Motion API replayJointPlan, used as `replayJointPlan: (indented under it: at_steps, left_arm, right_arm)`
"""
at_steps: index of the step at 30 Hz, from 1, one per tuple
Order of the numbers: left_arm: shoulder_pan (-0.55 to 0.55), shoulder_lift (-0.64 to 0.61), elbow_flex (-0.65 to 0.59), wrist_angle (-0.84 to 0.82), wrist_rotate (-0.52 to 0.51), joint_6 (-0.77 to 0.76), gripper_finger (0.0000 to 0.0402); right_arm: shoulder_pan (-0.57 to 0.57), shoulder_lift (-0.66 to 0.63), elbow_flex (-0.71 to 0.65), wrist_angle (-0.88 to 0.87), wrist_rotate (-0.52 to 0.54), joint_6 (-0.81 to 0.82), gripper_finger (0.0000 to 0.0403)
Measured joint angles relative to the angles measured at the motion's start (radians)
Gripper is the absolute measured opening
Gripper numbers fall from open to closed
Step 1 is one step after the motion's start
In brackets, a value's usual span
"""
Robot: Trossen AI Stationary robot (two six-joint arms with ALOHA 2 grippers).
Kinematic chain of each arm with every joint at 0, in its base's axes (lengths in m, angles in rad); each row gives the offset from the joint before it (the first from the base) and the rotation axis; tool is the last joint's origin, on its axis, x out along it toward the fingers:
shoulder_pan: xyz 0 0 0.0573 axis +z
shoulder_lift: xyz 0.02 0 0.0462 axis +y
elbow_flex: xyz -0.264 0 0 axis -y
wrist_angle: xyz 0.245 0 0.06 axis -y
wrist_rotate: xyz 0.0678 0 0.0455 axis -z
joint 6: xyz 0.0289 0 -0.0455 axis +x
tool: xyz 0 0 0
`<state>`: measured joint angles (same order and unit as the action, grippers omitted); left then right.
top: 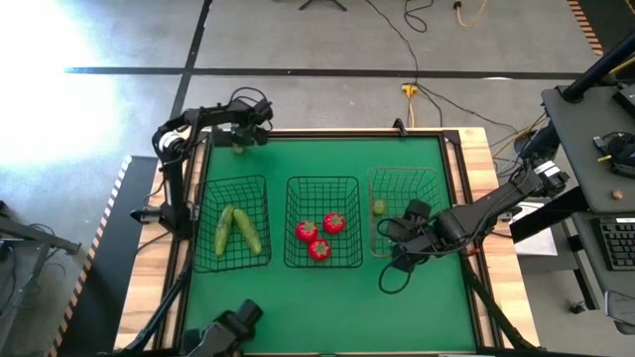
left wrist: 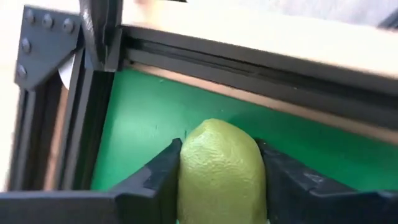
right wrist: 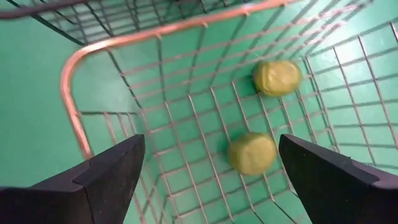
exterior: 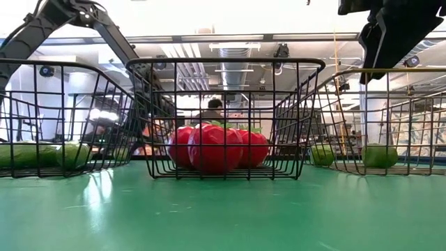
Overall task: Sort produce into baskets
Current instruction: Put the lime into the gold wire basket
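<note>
A lime [left wrist: 219,171] sits pinched between the fingers [left wrist: 155,180] of my left gripper [top: 241,145], which hangs at the far left corner of the green mat [top: 327,297], near the table's black frame rail [left wrist: 249,59]. My right gripper [top: 397,253] hovers over the near edge of the tan basket [top: 402,178], jaws spread wide and holding nothing. Below it, two limes lie on that basket's floor: one [right wrist: 252,153] nearer my fingers, the other [right wrist: 277,77] farther in. From above only one of them shows clearly; my arm covers the rest.

The middle black basket [top: 322,186] holds three tomatoes [top: 319,236] bunched together. The left black basket [top: 236,188] holds two cucumbers [top: 236,230] lying side by side.

The mat covers a wooden table [top: 486,198] with a dark frame. The floor beyond is grey concrete with cables [top: 417,69] trailing across it; a desk [top: 595,159] with a keyboard stands to the right. In the low view a bright ceiling and a person [exterior: 212,110], mostly hidden behind basket wire, show in the room; I cannot make out more of them.
</note>
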<state>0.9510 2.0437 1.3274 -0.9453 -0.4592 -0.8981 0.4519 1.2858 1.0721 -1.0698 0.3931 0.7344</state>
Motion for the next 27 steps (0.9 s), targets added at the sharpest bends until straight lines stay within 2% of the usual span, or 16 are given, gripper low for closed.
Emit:
replayJointPlan:
  at_steps: [3,10,15,22,27]
  left_arm:
    - [-0.013,0.004,0.016,-0.038,0.003,0.09,0.0147]
    - [-0.074,0.002,0.066,-0.188,0.041,0.185,0.0147]
    - [-0.161,-0.032,0.146,-0.217,-0.008,0.216,0.0147]
    - [-0.349,-0.102,0.307,-0.212,-0.023,0.261,0.0146]
    - [-0.537,-0.114,0.426,-0.162,-0.042,0.329,0.0146]
  right_arm:
    - [0.0,0.0,0.0,-0.035,-0.002,0.019,0.0364]
    - [0.002,0.0,0.0,-0.087,-0.026,0.041,0.0364]
    - [0.002,0.0,0.0,-0.094,-0.033,0.044,0.0364]
    - [0.002,0.0,-0.001,-0.204,-0.028,0.126,0.0364]
    - [0.025,-0.005,-0.001,-0.336,-0.027,0.227,0.0364]
